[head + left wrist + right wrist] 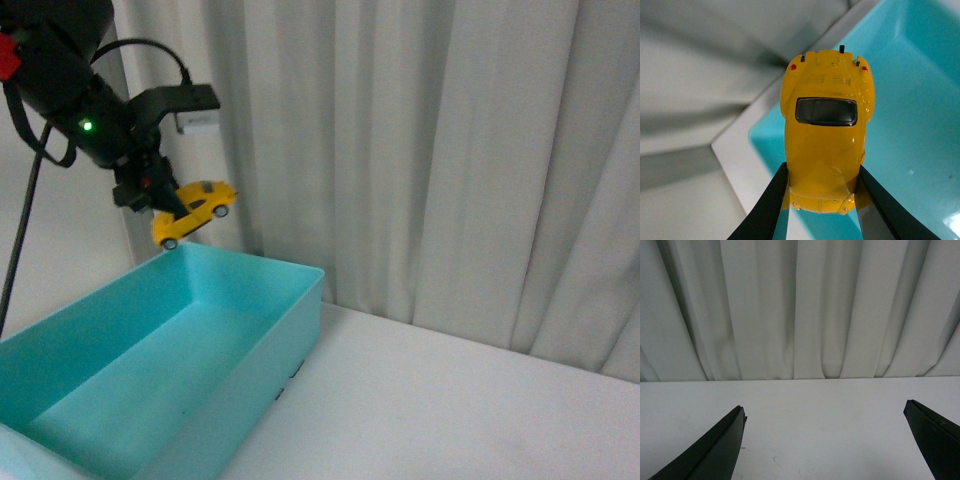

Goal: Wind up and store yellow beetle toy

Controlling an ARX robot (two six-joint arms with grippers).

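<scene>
My left gripper (pixel 160 205) is shut on the yellow beetle toy (pixel 195 210) and holds it in the air, tilted, above the far corner of a turquoise bin (pixel 300 300). In the left wrist view the yellow beetle toy (pixel 825 135) sits between the two black fingers (pixel 767 205), with the turquoise bin (pixel 910 115) below it. My right gripper (pixel 825 440) is open and empty, its fingers (pixel 715 450) spread over a bare white table (pixel 820 410). The right arm does not show in the front view.
The white table (pixel 450 400) stretches to the right of the bin. A pale pleated curtain (pixel 420 150) hangs behind the table. The bin holds nothing that I can see. A black cable (pixel 20 230) hangs at the far left.
</scene>
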